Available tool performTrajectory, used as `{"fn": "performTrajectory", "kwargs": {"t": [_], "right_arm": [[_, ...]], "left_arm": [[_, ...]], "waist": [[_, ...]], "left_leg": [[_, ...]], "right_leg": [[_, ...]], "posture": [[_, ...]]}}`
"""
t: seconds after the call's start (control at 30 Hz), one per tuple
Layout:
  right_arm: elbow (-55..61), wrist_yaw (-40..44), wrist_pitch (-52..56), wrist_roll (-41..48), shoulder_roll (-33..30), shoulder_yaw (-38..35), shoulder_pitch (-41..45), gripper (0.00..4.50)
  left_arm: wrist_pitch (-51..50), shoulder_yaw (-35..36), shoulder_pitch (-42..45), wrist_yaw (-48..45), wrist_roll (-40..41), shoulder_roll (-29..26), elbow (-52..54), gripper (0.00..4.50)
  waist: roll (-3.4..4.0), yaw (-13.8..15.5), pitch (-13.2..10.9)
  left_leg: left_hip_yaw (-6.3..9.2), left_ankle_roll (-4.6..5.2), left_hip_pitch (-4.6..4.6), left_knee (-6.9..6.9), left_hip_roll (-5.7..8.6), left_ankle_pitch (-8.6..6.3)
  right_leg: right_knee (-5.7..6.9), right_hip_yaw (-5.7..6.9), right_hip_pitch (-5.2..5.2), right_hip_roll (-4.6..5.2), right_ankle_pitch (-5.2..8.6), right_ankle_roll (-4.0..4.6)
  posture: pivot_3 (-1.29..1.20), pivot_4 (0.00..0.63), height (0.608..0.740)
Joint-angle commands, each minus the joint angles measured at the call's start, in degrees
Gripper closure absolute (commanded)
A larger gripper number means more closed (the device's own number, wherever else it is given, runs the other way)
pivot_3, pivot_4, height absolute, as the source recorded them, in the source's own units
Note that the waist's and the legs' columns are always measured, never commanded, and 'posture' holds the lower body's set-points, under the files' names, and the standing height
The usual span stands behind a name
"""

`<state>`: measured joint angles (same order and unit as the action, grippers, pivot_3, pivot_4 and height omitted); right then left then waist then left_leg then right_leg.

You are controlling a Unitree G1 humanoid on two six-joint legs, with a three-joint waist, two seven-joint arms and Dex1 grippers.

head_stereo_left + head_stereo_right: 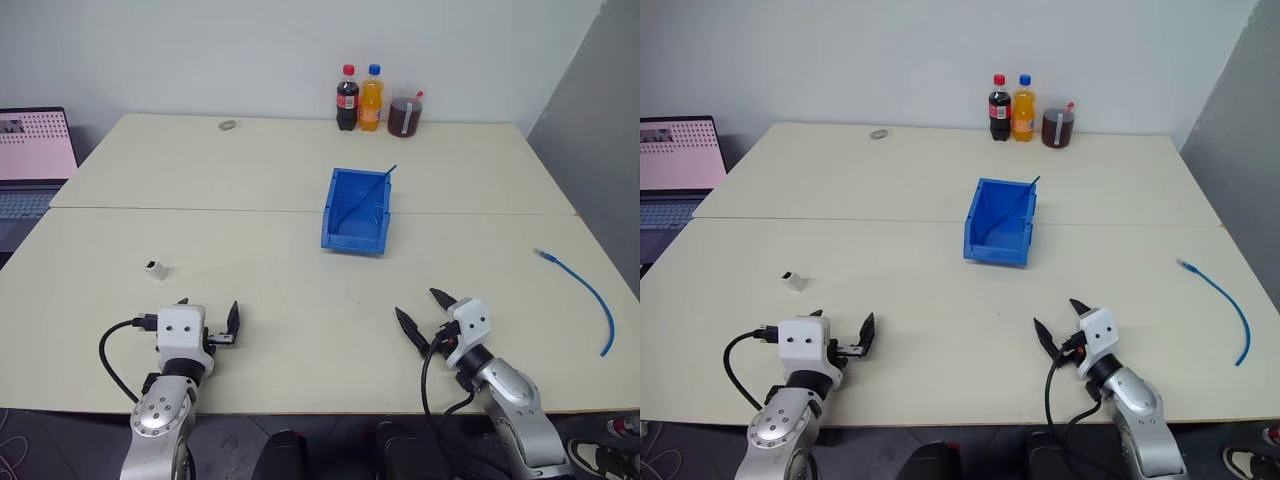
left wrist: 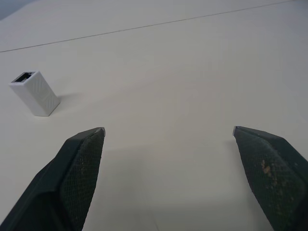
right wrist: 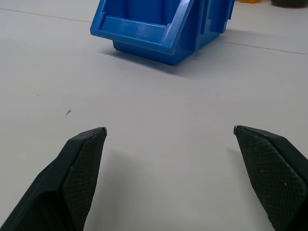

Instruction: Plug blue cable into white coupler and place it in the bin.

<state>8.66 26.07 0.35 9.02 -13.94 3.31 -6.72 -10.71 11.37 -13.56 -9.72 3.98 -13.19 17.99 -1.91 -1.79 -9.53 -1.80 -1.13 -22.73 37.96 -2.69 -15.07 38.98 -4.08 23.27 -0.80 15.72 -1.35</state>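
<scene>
The blue cable (image 1: 590, 287) lies in a curve on the table's right side, near the edge, its clear plug at the far end. The white coupler (image 1: 155, 268) stands alone on the left; in the left wrist view the coupler (image 2: 34, 92) shows its dark socket. The blue bin (image 1: 352, 240) sits mid-table with its low front facing me, and its front wall (image 3: 159, 29) appears in the right wrist view. My left gripper (image 1: 208, 312) hovers open near the front edge, short of the coupler. My right gripper (image 1: 418, 303) is open too, in front of the bin and left of the cable. Both are empty.
A thin dark-blue strand (image 1: 375, 185) leans inside the bin. At the back stand a cola bottle (image 1: 347, 98), an orange bottle (image 1: 371, 97) and a jar of dark drink (image 1: 405, 115). A grey ring (image 1: 229, 125) lies far left; a laptop (image 1: 35, 160) sits beyond the left edge.
</scene>
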Motion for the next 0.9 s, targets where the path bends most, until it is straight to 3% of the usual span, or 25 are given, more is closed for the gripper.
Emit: {"fn": "performTrajectory", "kwargs": {"t": [0.03,0.23,0.4,0.7,0.9], "right_arm": [[1.0,0.0,-0.7,0.1,-0.4,-0.5,-0.2,0.01],[1.9,-0.4,-0.9,0.1,-0.5,-0.8,-1.1,0.01],[4.7,-0.9,-0.8,0.5,-0.6,-1.2,-2.2,0.01],[19.7,-6.0,7.0,4.4,-2.4,-10.7,-8.7,0.01],[22.2,-10.0,18.3,10.6,-7.0,-25.1,-7.8,0.01]], "left_arm": [[-0.8,-0.3,-0.2,-0.6,0.9,-0.1,2.9,0.0],[1.8,1.7,-1.0,-5.3,6.5,-0.9,3.9,0.0],[2.2,-1.7,-0.6,-12.0,6.8,-5.3,6.1,0.0],[-8.7,-10.6,19.2,-31.0,16.7,-16.9,5.9,0.0],[-16.5,-18.3,29.5,-44.5,21.7,-23.2,4.9,0.0]], "waist": [[0.0,0.0,0.0],[0.0,0.0,0.0],[0.0,0.0,0.0],[0.07,0.4,0.0],[0.13,-0.1,0.0]], "left_leg": [[0.0,0.0,0.0,0.0,0.0,0.0],[0.0,0.0,0.0,0.0,-0.01,0.0],[0.02,0.0,0.01,0.0,-0.01,0.0],[-0.03,0.0,-0.02,0.04,0.09,0.01],[-0.06,-0.01,-0.02,0.0,0.08,0.0]], "right_leg": [[0.0,0.0,0.0,0.0,0.0,0.0],[0.0,0.0,0.0,0.0,0.0,0.01],[0.0,0.01,0.0,0.01,0.02,0.03],[0.0,0.11,-0.02,-0.04,0.0,-0.02],[0.0,0.09,0.02,-0.08,0.0,-0.02]], "posture": [[0.0,0.15,0.74],[0.0,0.15,0.74],[0.0,0.15,0.74],[0.0,0.15,0.74],[0.0,0.15,0.74]]}}
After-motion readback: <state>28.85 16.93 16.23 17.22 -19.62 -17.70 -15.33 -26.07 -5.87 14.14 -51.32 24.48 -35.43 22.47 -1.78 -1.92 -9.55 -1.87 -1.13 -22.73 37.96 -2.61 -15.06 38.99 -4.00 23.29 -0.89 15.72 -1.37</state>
